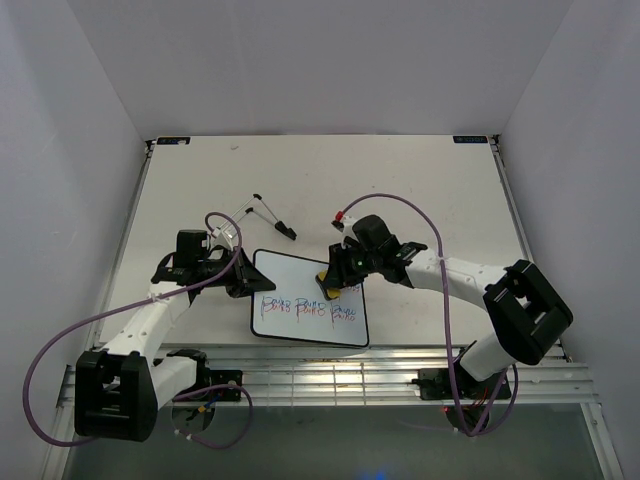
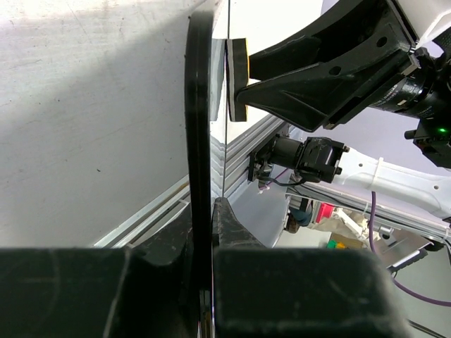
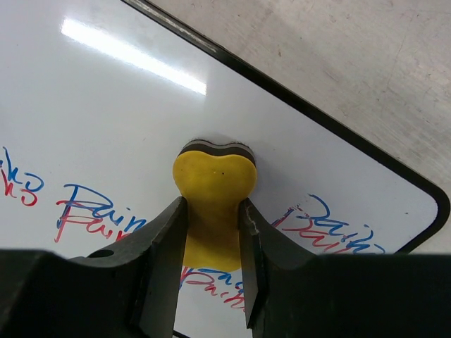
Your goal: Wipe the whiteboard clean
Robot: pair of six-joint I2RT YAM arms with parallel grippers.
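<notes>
At centre left, your left fingers (image 1: 247, 284) pinch the left rim of the whiteboard (image 1: 298, 276), which is held up mid-frame over the counter (image 1: 430, 190); grip it firmly. Just right, your right fingers (image 1: 337, 278) squeeze the yellow eraser (image 1: 329, 286) against the face above the handwriting (image 1: 305, 309): sweep down, stopping inside the lower frame. Open counter lies rightward.
</notes>
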